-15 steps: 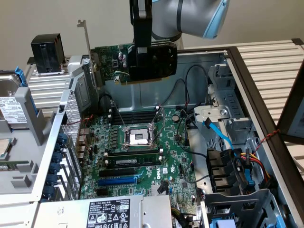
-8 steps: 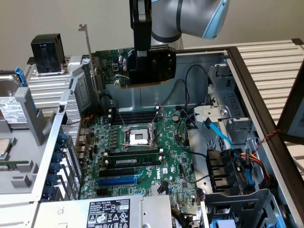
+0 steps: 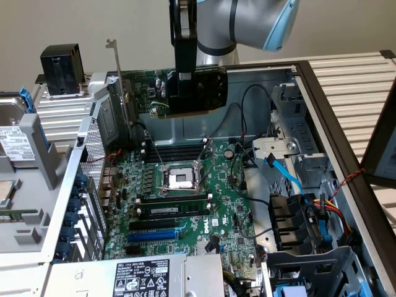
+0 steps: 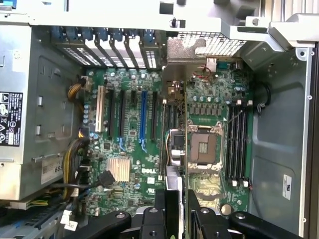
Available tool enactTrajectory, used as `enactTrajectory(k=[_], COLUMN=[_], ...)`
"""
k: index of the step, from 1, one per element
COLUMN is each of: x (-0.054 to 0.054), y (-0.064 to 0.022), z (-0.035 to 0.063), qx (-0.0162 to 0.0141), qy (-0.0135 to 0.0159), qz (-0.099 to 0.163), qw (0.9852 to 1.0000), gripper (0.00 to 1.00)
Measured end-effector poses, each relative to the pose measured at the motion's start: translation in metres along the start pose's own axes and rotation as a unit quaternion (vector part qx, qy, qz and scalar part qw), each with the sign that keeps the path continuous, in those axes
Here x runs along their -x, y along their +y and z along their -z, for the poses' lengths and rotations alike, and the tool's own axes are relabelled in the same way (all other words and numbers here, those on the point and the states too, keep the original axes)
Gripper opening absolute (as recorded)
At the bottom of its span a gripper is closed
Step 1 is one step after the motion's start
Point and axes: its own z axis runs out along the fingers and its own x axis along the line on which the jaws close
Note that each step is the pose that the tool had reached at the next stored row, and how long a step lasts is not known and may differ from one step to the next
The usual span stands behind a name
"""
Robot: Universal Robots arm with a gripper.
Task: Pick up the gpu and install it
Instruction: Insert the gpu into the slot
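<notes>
1. The arm (image 3: 247, 21) reaches down from above into the open computer case (image 3: 185, 127).
2. The claw (image 3: 184, 86) is clamped on the gpu (image 3: 210, 90). Its two dark fingers (image 3: 184, 55) press on the card from both sides near its upper edge.
3. The gpu hangs in the air above the motherboard (image 3: 185, 210) and does not touch it.
4. The card stands upright on its edge, and its black fan shroud faces the exterior camera.
5. Its long silver bracket (image 3: 115, 59) is at the end toward the exterior view's left, close to the rear wall of the case, and rises above the card.
6. In the exterior view, the CPU socket (image 3: 182, 179) lies lower in the picture than the gpu, and the blue slot (image 3: 154, 235) is lower again, near the power supply (image 3: 142, 278).
7. In the wrist view, the claw (image 4: 175, 214) holds the gpu (image 4: 174, 149), which is seen edge-on as a thin line.
8. This line runs between the CPU socket (image 4: 204, 147) and the row of long slots, beside the blue slot (image 4: 143, 117).
9. The slots on the motherboard (image 4: 124, 169) are open, with no card in them.
</notes>
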Motion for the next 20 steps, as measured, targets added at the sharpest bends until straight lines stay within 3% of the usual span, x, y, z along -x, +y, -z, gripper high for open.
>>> enactTrajectory(k=[8,12,20], x=[0.017,0.018,0.018], y=[-0.0003,0.0027,0.0114], z=[-0.0103,-0.015,-0.0295], qx=[0.0018,0.003,0.0031], qy=[0.0019,0.0047,0.0062], qz=[0.001,0.002,-0.01], qw=[1.0,1.0,0.9999], gripper=[0.27,0.27,0.27])
